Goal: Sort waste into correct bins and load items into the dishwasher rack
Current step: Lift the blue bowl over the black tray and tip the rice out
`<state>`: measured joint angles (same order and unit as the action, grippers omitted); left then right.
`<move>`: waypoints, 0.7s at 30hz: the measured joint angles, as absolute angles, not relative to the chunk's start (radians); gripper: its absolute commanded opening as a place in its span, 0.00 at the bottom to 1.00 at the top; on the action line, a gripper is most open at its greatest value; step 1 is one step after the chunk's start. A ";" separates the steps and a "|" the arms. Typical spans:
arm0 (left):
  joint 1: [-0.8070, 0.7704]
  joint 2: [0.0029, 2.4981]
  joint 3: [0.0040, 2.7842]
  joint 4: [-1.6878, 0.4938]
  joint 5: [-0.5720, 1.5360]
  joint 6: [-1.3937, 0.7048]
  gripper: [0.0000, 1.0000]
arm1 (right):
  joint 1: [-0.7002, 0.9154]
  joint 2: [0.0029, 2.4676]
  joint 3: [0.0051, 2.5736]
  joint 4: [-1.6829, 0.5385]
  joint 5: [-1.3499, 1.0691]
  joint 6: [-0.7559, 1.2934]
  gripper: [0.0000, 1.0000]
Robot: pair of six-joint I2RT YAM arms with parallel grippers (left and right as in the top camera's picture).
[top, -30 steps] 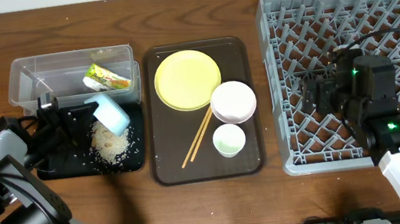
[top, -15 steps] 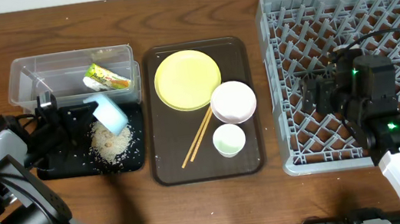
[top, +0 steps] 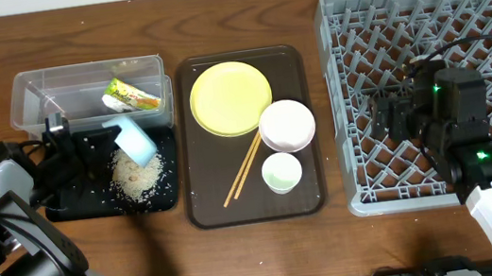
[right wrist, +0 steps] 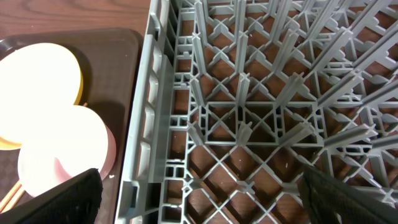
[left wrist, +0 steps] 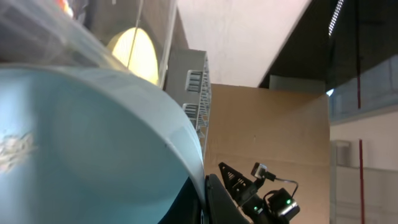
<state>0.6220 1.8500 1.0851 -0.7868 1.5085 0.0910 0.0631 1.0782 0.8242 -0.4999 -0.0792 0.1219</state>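
The light blue bowl (top: 136, 139) hangs tipped on its side over the back right part of the shallow black tray (top: 69, 207), pinched at its rim in the closed jaws of the left gripper (top: 99, 143); in the left wrist view its pale wall fills the lower left of the picture. Just under and in front of it a loose pile of white rice scraps (top: 137, 176) lies on the tray, with stray grains scattered toward the tray's front edge. Touching the tray's back edge is the clear tub (top: 30, 90), holding the yellow-green snack wrapper (top: 133, 95) in its right end. To the right, mid-counter, the brown serving tray (top: 310, 201) carries the yellow plate (top: 230, 98) at its back, the white bowl (top: 286, 125) overlapping the plate's front right rim, the small white cup (top: 281, 172) just in front of that bowl, and the chopsticks (top: 242, 169) lying slantwise beside both. The grey dishwasher rack (top: 354, 19) takes up the counter's right end, with nothing loaded among its pegs. The right gripper (top: 382, 120) hovers over the rack's left half, jaws spread wide and holding nothing.
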 measured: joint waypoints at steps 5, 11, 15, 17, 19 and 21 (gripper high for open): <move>0.622 1.850 1.085 -0.769 1.475 0.077 0.06 | 0.063 1.078 0.824 -0.500 -0.079 0.122 0.99; 0.621 1.850 1.085 -0.773 1.515 0.118 0.06 | 0.063 1.078 0.824 -0.500 -0.079 0.122 0.99; 0.621 1.850 1.085 -0.758 1.513 0.133 0.06 | 0.063 1.078 0.824 -0.500 -0.079 0.122 0.99; 0.621 1.850 1.085 -0.758 1.501 0.121 0.06 | 0.063 1.078 0.824 -0.500 -0.079 0.122 0.99; 0.621 1.850 1.085 -0.761 1.507 0.108 0.06 | 0.063 1.078 0.824 -0.500 -0.079 0.122 0.99; 0.621 1.850 1.085 -0.763 1.522 0.108 0.06 | 0.063 1.078 0.824 -0.500 -0.079 0.122 0.99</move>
